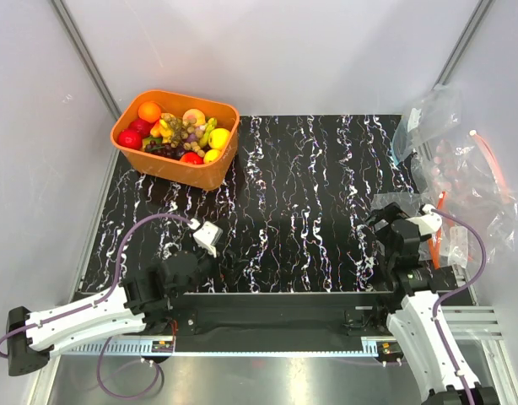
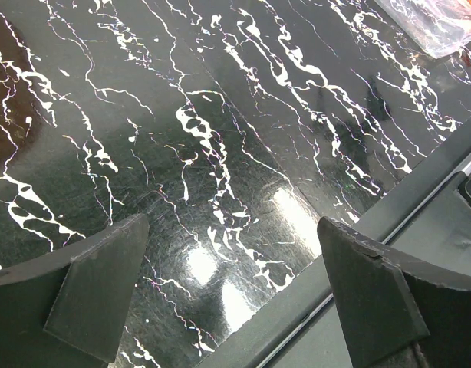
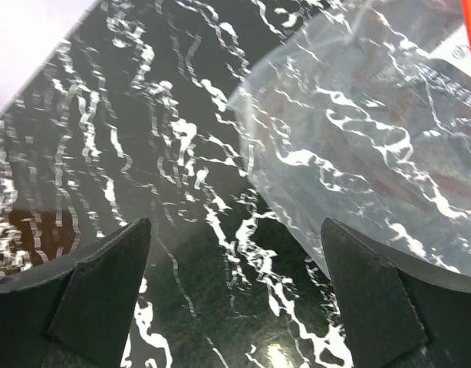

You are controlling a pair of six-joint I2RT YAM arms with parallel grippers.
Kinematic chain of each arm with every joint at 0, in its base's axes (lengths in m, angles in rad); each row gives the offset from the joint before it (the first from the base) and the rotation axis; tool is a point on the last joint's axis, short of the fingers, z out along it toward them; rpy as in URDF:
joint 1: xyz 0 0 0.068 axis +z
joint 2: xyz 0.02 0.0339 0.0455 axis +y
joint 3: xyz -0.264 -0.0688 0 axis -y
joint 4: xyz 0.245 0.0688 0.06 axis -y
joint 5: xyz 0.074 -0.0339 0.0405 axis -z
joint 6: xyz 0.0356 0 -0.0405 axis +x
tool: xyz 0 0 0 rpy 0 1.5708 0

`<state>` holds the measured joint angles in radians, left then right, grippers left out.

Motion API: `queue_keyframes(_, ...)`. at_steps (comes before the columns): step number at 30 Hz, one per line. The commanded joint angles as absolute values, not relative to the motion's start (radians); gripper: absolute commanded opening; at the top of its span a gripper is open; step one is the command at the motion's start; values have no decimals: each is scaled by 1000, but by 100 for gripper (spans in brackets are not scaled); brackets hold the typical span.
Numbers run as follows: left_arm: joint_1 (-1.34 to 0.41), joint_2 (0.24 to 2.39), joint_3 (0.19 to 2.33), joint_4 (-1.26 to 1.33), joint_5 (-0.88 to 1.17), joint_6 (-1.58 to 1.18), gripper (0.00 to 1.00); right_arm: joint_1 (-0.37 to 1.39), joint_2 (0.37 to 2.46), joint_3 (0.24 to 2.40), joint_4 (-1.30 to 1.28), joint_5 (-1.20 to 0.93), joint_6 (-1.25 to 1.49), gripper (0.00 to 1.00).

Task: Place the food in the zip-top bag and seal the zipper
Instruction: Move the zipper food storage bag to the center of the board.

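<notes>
The food is several toy fruits lying in an orange basket at the far left. The small zip-top bag lies flat at the right edge, its orange-red zipper running along its right side, a white label beside it. My right gripper is open and empty just left of that bag. In the right wrist view it hovers over the bare table, with a clear bag ahead and to the right. My left gripper is open and empty, well above the table's near edge.
A larger clear bag with a thin pink-red strip and a clear bag with a bluish edge lie at the far right. The table is black marble-patterned. A metal rail runs along its near edge. Grey walls surround it.
</notes>
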<state>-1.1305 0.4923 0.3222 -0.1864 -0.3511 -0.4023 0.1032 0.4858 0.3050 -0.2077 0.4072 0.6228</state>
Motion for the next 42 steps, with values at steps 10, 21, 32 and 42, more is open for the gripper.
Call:
queue_keyframes(10, -1134, 515, 341, -138, -364, -408, 99, 106, 993, 624, -374, 580, 601, 100)
queue_keyframes(21, -1134, 506, 334, -143, -367, -414, 99, 94, 1497, 908, -457, 525, 543, 99)
queue_keyframes(32, -1134, 548, 348, -137, -373, -411, 99, 92, 1617, 977, -506, 578, 546, 23)
queue_keyframes(42, -1134, 549, 345, -133, -380, -411, 99, 273, 1393, 982, -423, 170, 414, 0)
